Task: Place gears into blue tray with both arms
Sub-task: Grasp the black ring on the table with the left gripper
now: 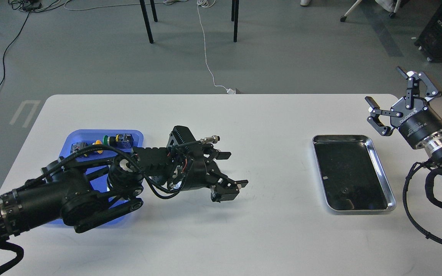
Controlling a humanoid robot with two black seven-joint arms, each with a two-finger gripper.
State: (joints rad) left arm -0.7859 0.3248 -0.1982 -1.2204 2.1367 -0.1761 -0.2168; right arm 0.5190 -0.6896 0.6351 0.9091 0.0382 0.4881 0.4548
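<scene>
My left arm reaches from the lower left across the blue tray [67, 142] to the middle of the table. Its gripper [236, 169] is open, low over the white tabletop, fingers pointing right. No gear shows on the table; the left gripper's body covers the spot beneath it. Most of the blue tray is hidden by the arm, only its far rim and corner show. My right gripper [384, 85] is open and empty, raised near the table's far right corner, apart from everything.
Push-button switches [118, 140] with yellow and green caps lie along the blue tray's far edge. A shiny steel tray [380, 165] with black lining lies at the right, with a small dark speck [343, 190] in it, too faint to identify. Chair legs and cables are on the floor beyond.
</scene>
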